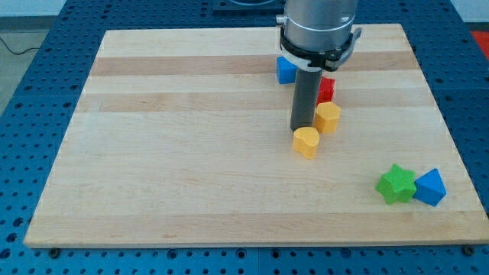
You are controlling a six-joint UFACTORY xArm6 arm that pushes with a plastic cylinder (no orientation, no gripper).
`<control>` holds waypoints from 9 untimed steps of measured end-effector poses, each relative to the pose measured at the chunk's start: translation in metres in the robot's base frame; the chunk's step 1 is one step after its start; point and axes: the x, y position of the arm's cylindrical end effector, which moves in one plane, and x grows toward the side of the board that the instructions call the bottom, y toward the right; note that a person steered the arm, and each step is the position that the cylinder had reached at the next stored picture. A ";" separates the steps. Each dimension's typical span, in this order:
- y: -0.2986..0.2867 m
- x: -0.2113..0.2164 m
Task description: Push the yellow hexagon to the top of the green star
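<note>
The yellow hexagon (328,118) sits right of the board's middle, just below a red block (326,89). The green star (396,184) lies near the view's bottom right, touching a blue block (430,187) on its right. My tip (302,127) is at the end of the dark rod, just left of the yellow hexagon and right behind a yellow heart-shaped block (306,142). The tip stands close to both yellow blocks; contact cannot be told.
A blue block (286,69) lies near the view's top, partly hidden behind the arm's grey body (317,30). The wooden board (191,153) ends at a blue perforated table on all sides.
</note>
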 end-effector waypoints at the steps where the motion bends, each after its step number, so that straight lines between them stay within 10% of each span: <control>1: -0.014 -0.022; 9: 0.087 0.020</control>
